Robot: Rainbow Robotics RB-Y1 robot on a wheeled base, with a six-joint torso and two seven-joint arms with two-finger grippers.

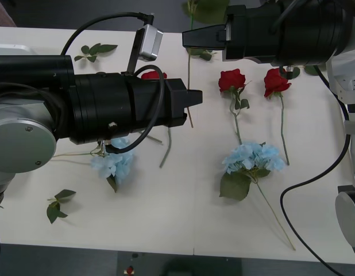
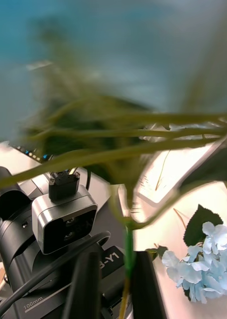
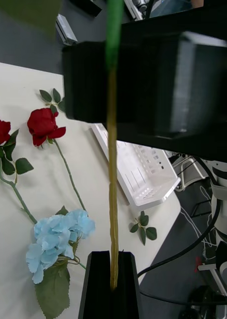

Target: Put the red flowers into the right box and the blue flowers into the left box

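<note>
A long flower stem with big green leaves hangs between my two grippers; its blue head shows blurred, close to my right wrist camera. My left gripper is shut on its lower end. My right gripper sits higher on the stem, its fingers narrowly apart. Two red flowers lie at the back right, and a third peeks from behind my left arm. Blue flowers lie at the centre right and under my left arm. The right box sits beyond the right arm. The left box shows in part.
Loose green leaf sprigs lie at the back left and the front left. A black cable loops over the table's right side. The table's front edge runs near the bottom, with dark floor before it.
</note>
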